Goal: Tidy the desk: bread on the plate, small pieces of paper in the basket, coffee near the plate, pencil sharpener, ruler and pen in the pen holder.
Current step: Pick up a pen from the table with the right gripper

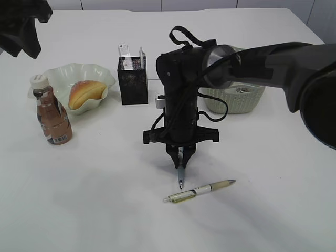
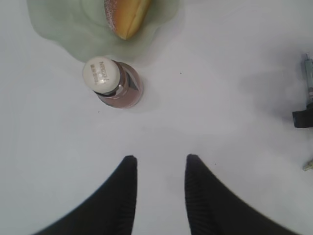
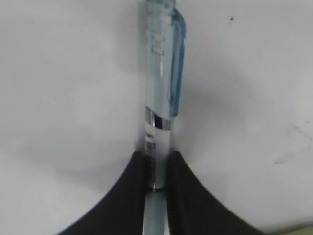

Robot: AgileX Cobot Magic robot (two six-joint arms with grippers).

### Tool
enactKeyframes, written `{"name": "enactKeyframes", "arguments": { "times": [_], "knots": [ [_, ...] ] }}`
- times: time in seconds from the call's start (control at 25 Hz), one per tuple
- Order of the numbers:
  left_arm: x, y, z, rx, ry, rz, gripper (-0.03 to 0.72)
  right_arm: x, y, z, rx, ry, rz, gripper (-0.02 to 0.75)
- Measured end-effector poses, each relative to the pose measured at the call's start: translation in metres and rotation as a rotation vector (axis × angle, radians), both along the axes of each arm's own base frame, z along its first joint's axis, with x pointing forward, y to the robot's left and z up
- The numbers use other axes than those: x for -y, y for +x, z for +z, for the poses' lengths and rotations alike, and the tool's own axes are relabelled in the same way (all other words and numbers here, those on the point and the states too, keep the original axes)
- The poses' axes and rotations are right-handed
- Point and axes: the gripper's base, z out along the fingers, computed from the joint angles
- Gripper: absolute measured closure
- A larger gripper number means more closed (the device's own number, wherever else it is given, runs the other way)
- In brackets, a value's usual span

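Observation:
My right gripper (image 1: 180, 159) reaches to the table's middle and is shut on a clear blue pen (image 3: 161, 73), which sticks out beyond the fingertips, lying flat on the table (image 1: 180, 176). A second, yellowish pen (image 1: 199, 191) lies flat just in front of it. The bread (image 1: 85, 93) rests in the wavy pale green plate (image 1: 63, 73), with the coffee bottle (image 1: 52, 113) standing beside it. A ruler (image 1: 125, 52) stands in the black mesh pen holder (image 1: 133, 81). My left gripper (image 2: 159, 164) hovers open and empty, short of the bottle (image 2: 112, 81).
A white woven basket (image 1: 236, 100) holding paper pieces (image 1: 242, 89) stands behind my right arm. A small white object (image 1: 159, 100) sits between the holder and the arm, mostly hidden. My left arm (image 1: 23, 26) hangs over the far left corner.

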Motion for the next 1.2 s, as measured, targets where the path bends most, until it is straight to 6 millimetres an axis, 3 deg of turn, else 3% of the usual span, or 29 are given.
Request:
{"name": "enactKeyframes", "arguments": {
  "times": [0.52,1.0,1.2],
  "knots": [
    [0.000,0.000,0.000,0.000,0.001,0.000,0.444,-0.004,-0.002,0.002,-0.014,0.045,0.210,0.680],
    [0.000,0.000,0.000,0.000,0.001,0.000,0.444,-0.002,-0.002,0.076,0.204,0.111,0.376,0.680],
    [-0.001,0.000,0.000,0.002,0.006,0.000,0.444,0.000,-0.005,0.096,0.309,0.142,0.421,0.680]
  ]
}}
